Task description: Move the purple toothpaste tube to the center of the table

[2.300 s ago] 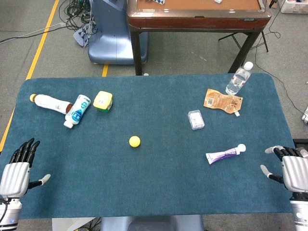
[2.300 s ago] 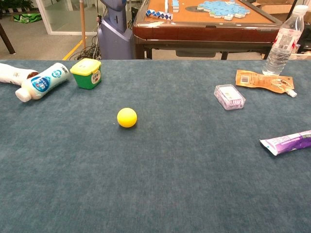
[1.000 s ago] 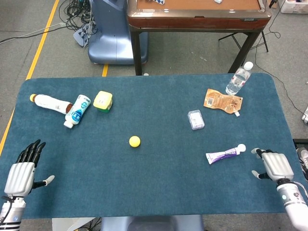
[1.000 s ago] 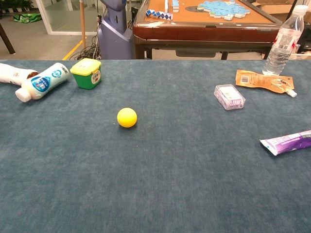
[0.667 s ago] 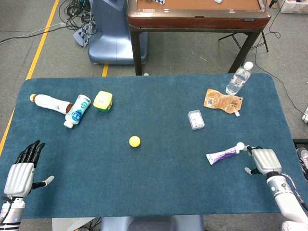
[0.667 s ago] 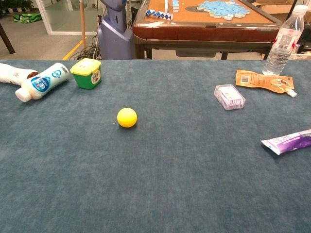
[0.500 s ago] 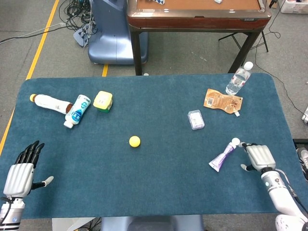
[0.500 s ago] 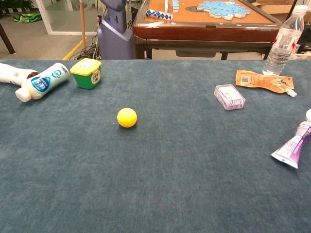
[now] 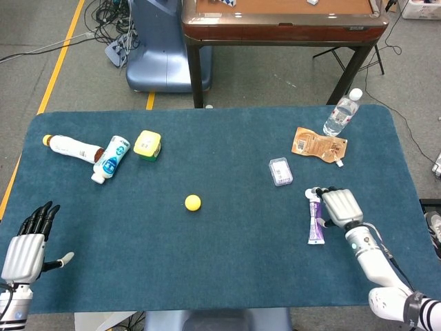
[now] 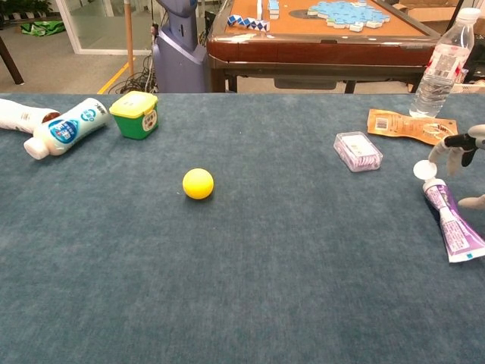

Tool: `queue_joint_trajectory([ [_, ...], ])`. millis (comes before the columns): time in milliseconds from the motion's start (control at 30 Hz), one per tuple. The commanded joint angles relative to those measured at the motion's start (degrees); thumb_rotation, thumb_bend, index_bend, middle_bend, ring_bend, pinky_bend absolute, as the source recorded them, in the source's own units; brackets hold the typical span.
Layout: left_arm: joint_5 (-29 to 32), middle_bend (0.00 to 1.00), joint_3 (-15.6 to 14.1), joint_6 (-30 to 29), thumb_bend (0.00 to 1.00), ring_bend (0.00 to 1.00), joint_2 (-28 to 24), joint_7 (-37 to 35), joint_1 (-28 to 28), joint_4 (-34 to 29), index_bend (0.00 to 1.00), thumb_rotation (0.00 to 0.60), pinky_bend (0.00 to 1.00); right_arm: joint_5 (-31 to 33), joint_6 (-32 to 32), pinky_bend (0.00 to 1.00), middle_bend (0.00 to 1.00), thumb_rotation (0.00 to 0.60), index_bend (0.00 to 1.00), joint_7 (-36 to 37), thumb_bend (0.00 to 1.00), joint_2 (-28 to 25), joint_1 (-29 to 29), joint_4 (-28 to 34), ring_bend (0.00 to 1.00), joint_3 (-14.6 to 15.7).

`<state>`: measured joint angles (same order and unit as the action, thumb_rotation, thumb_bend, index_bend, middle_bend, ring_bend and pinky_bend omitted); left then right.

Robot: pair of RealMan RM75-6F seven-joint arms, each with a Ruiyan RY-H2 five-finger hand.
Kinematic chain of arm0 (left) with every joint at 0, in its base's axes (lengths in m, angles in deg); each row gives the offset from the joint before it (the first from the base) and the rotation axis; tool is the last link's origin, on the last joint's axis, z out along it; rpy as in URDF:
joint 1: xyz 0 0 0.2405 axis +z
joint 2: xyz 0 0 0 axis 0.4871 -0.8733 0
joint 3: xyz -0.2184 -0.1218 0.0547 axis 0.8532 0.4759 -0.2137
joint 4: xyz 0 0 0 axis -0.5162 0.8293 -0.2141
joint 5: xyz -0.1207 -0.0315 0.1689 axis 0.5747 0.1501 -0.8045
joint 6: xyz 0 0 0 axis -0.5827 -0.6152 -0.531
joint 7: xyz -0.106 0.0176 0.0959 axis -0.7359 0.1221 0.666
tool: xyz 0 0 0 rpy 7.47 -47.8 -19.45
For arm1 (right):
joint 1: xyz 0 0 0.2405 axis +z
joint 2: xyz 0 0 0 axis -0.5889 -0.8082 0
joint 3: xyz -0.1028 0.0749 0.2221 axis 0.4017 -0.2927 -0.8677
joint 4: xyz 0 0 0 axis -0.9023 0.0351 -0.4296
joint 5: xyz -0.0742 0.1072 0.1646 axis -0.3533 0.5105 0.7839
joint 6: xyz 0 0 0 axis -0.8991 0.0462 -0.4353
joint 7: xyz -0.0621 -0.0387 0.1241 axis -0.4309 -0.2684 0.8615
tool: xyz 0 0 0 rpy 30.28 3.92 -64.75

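Observation:
The purple toothpaste tube (image 9: 315, 222) (image 10: 450, 218) lies flat on the blue table (image 9: 227, 262), right of the middle, with its white cap pointing to the far side. My right hand (image 9: 339, 206) (image 10: 464, 149) sits just right of the tube's cap end. Its fingertips (image 9: 320, 191) reach over the cap and touch it, and nothing is held in the hand. In the chest view only its fingers show at the right edge. My left hand (image 9: 25, 243) hovers at the front left corner with fingers spread and holds nothing.
A yellow ball (image 9: 192, 202) (image 10: 198, 183) lies near the table's middle. A small clear box (image 9: 280, 171), an orange pouch (image 9: 319, 145) and a water bottle (image 9: 341, 112) lie beyond the tube. A yellow-lidded green cup (image 9: 147, 145) and two white bottles (image 9: 110, 158) sit far left.
My right hand slid left from the table's right edge to the tube's cap. The tube swung from lying crosswise to pointing away and shifted a little left. The left hand barely moved.

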<state>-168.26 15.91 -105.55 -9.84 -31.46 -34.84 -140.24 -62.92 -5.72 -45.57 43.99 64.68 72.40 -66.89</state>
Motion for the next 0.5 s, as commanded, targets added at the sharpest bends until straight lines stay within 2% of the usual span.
queue_joint_trajectory([
  [33,-0.01,0.00,-0.04,-0.20,0.04,0.00,-0.08,-0.14,0.17,0.01,0.00,0.600,0.08,-2.12,0.12,0.38,0.35,0.600,0.23,1.01,0.27,-0.13,0.58,1.76,0.28,0.52],
  [133,-0.09,0.00,-0.11,-0.44,0.04,0.00,-0.19,-0.33,0.38,0.03,0.00,0.600,0.08,-5.81,-1.82,0.38,0.35,0.600,0.23,2.24,0.27,-0.80,-0.20,3.44,0.28,1.84],
  [267,-0.18,0.00,-0.17,-0.65,0.05,0.00,-0.30,-0.43,0.58,-0.02,0.00,0.600,0.08,-12.03,-3.01,0.38,0.36,0.600,0.23,7.37,0.27,-2.05,-1.61,5.51,0.29,4.75],
  [400,-0.46,0.00,-0.24,-0.42,0.04,0.00,-0.12,-0.43,0.44,0.09,0.00,0.600,0.08,-15.86,-3.40,0.38,0.37,0.600,0.23,8.56,0.28,-1.99,-2.04,4.95,0.29,6.99],
  [500,-1.00,0.00,-0.35,-0.24,0.04,0.00,-0.02,-0.66,0.24,0.17,0.00,0.600,0.08,-16.66,-2.81,0.31,0.37,0.600,0.23,9.05,0.28,-1.09,-1.60,3.97,0.28,7.34],
])
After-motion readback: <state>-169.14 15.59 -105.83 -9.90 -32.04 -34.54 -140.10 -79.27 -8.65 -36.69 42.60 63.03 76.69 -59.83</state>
